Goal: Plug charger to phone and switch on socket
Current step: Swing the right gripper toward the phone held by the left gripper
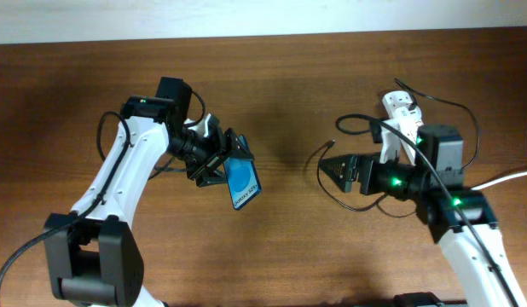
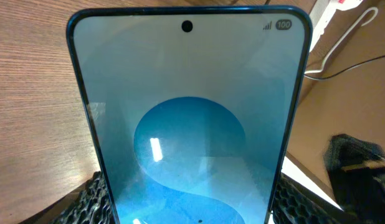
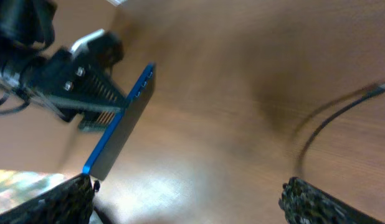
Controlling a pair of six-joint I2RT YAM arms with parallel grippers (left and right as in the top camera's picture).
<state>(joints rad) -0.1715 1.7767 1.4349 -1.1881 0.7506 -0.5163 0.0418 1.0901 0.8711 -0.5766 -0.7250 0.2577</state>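
My left gripper [image 1: 229, 164] is shut on the phone [image 1: 243, 183], lifted off the table with its blue screen tilted up. In the left wrist view the phone [image 2: 189, 124] fills the frame, its lower edges pinched between the finger pads [image 2: 93, 199]. My right gripper [image 1: 336, 168] stands open and empty, pointing left toward the phone. Seen from the right wrist, the phone [image 3: 121, 121] is edge-on, above and left of the right gripper [image 3: 187, 185]. The charger [image 1: 320, 162] curls on the table by that gripper; it is the blurred black cable [image 3: 329, 118]. The socket [image 1: 398, 109] lies partly under the right arm.
A thick white cord [image 1: 511, 177] runs off the right edge from the power strip. In the left wrist view the socket's end [image 2: 332, 6] and white cord [image 2: 342, 37] show at the top right. Bare wooden table [image 1: 289, 102] lies between the arms.
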